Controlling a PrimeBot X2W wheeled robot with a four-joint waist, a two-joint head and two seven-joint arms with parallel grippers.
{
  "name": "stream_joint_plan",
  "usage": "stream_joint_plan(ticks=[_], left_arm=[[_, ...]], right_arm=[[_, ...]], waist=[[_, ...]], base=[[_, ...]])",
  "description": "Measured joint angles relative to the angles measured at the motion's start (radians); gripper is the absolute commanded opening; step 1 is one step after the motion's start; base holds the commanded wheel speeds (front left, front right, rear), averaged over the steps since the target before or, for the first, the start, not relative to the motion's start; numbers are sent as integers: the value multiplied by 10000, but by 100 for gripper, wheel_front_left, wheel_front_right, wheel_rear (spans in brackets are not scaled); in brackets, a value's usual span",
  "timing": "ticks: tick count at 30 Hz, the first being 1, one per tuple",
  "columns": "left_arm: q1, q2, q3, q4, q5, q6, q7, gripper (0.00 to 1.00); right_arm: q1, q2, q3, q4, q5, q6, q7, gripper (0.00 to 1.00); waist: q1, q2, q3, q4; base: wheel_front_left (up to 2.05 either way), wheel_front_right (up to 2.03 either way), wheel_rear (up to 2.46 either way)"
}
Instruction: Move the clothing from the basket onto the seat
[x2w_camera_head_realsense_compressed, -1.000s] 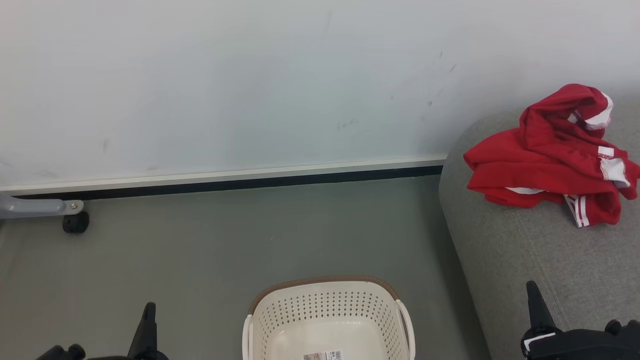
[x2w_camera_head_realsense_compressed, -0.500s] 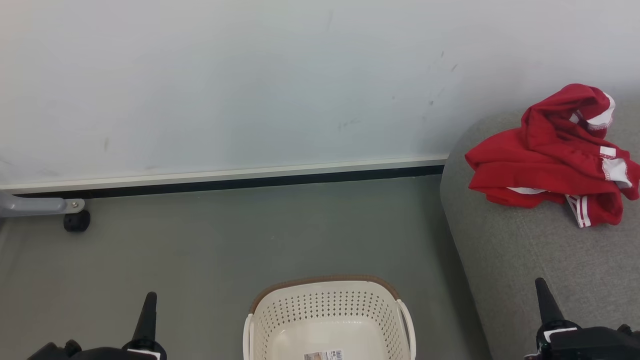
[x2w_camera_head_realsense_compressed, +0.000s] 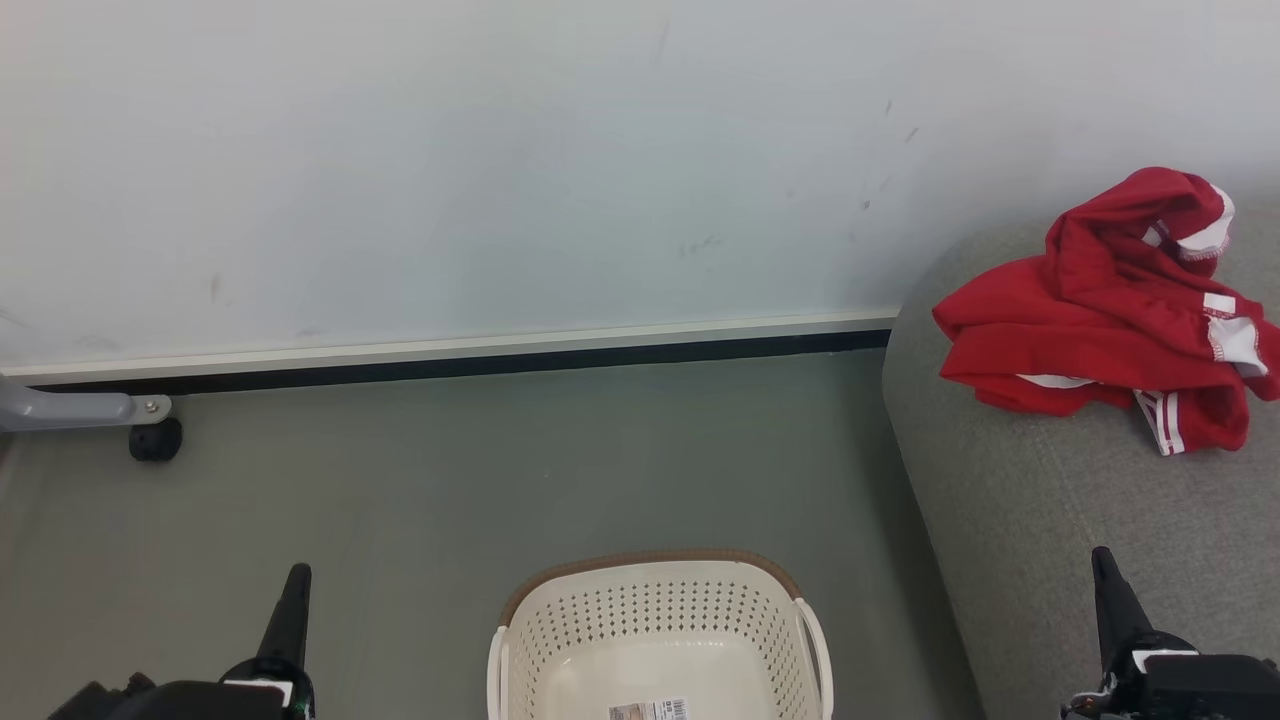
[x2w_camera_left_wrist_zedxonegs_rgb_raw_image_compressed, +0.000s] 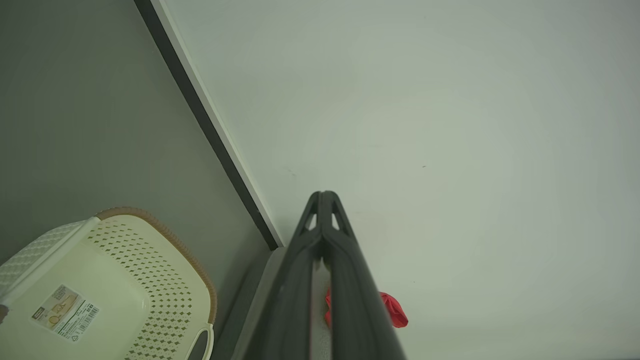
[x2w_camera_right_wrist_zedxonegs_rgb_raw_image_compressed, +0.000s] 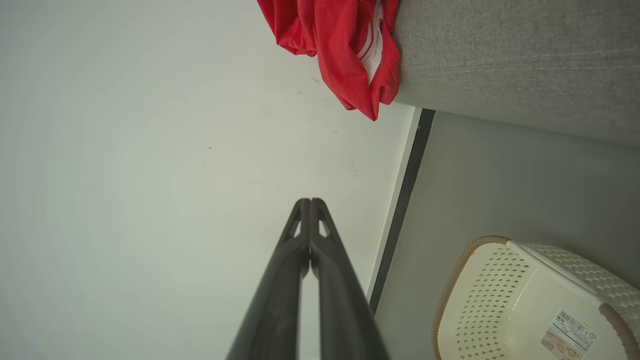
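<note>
Head view: red sports garments (x2w_camera_head_realsense_compressed: 1100, 320) lie heaped on the grey sofa (x2w_camera_head_realsense_compressed: 1050, 520), near its rounded end. The cream laundry basket (x2w_camera_head_realsense_compressed: 655, 610) on the floor looks empty. Left claw (x2w_camera_head_realsense_compressed: 296, 575) and right claw (x2w_camera_head_realsense_compressed: 1102, 555) are pinched together, holding nothing. A passing arm might drag the heap off.

Left gripper (x2w_camera_left_wrist_zedxonegs_rgb_raw_image_compressed: 324, 196): dark, long, tapered; triangular cut-outs are seen near the tips.
Right gripper (x2w_camera_right_wrist_zedxonegs_rgb_raw_image_compressed: 310, 202): likewise dark and tapered.
Wrist housings (x2w_camera_head_realsense_compressed: 1195, 682): black, each marked with a small white patch.
</note>
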Motion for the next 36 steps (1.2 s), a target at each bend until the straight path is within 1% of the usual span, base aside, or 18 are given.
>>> stream_joint_plan(ticks=[2, 6, 9, 11, 36], left_arm=[[-63, -21, 50, 58, -303, -8, 81, 0], [-184, -73, 190, 130, -968, -171, 211, 0], [-273, -125, 236, 203, -1294, -184, 330, 0], [-352, -132, 245, 203, -1448, -259, 353, 0], [-355, -142, 249, 226, -1482, -257, 353, 0]], right_arm=[[-5, 12, -71, 38, 242, 23, 61, 0], [-14, 29, -278, 155, 917, 134, 217, 0], [-72, 44, -385, 194, 1361, 215, 297, 0], [-144, 46, -414, 203, 1421, 232, 343, 0], [-193, 52, -416, 205, 1421, 240, 343, 0]], waist=[[0, 0, 2, 4], [0, 0, 9, 15], [0, 0, 12, 21], [0, 0, 13, 21], [-1, 0, 12, 21]], base=[[0, 0, 0], [0, 0, 0], [0, 0, 0], [0, 0, 0], [0, 0, 0]])
